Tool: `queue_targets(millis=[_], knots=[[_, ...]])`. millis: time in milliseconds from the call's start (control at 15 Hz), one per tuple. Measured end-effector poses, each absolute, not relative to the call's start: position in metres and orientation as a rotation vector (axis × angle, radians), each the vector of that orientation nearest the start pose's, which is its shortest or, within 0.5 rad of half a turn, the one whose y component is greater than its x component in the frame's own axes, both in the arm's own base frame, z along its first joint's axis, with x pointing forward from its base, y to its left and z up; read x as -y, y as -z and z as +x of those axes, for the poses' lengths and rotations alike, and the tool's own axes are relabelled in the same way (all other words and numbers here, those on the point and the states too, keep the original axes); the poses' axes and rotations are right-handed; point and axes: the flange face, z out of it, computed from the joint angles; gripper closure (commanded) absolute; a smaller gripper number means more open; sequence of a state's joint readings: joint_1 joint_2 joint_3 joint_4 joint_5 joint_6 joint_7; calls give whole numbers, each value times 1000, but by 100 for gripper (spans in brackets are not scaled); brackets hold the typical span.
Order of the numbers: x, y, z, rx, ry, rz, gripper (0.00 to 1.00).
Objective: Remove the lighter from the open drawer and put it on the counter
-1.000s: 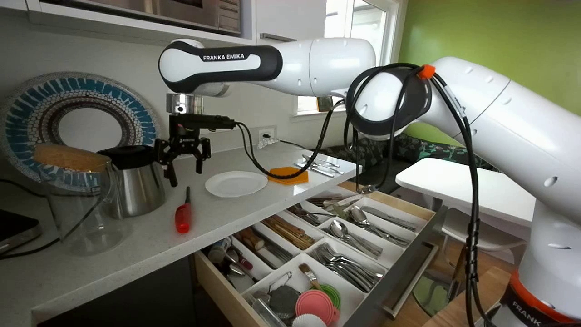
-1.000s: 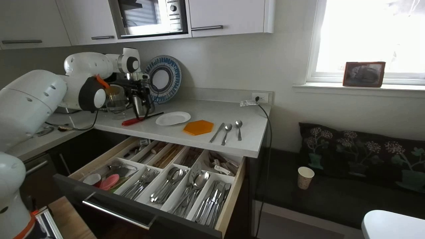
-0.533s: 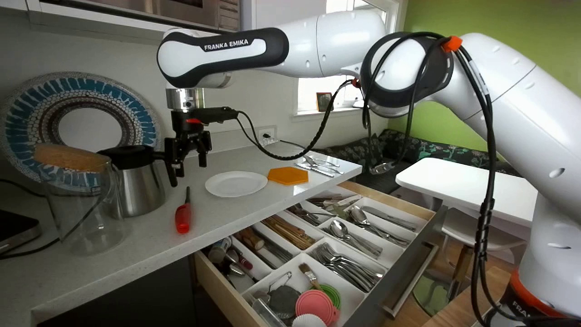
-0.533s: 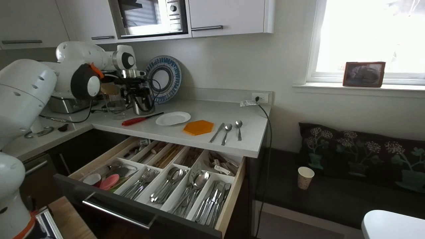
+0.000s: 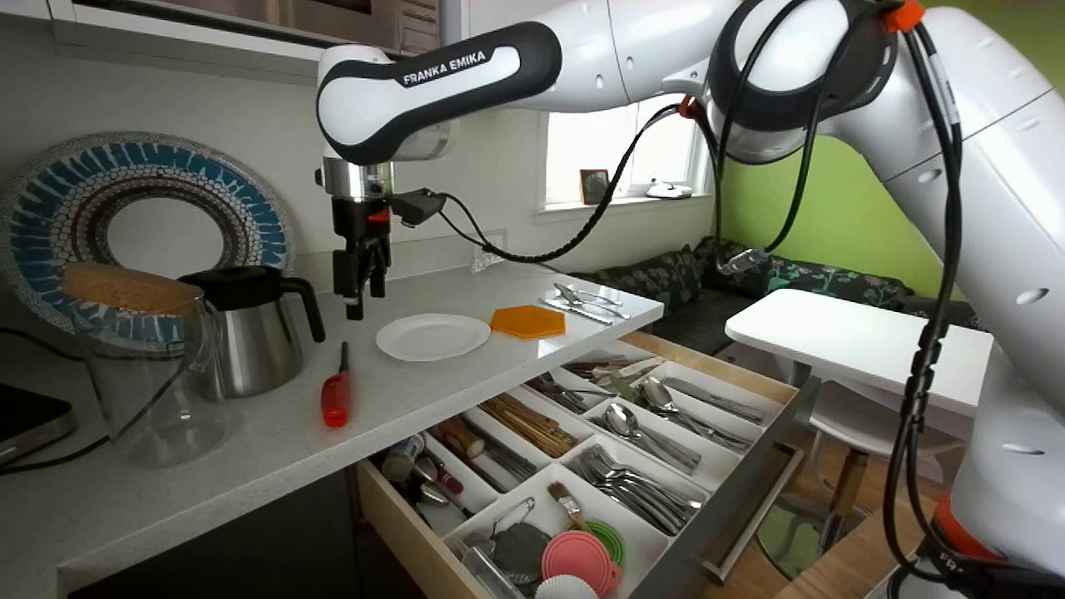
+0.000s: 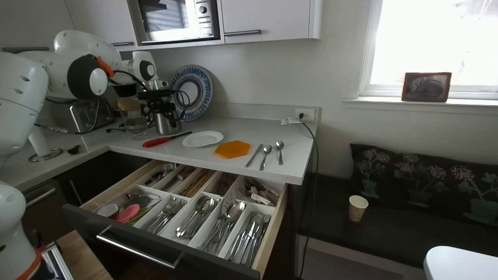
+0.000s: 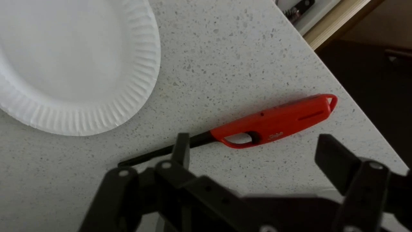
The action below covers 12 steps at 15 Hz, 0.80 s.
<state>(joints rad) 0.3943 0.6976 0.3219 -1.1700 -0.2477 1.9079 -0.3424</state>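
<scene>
A red lighter is lying on the counter, outside the drawer — the job seemingly done, only retreat perhaps remaining — while the tool is hovering, spread and gripping nothing.

Robot arm bent, gripper pointing straight down, fingers spread apart

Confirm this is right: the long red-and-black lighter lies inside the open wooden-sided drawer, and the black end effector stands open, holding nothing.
One thing is wrong: the wrist view shows the long red-and-black lighter on the speckled pale counter, not in the open wooden-sided drawer. The black end effector does stand open, holding nothing.
</scene>
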Motion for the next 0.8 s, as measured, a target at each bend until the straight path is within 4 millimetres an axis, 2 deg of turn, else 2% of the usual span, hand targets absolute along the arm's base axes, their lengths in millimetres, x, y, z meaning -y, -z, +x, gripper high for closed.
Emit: queue_targets(millis=[333,600,800], knots=[[-406,-398,601,1742,228,-2609,0],[-381,-390,573,1545,137,-2559,0],[-376,-395,573,1537,144,-2561,0]])
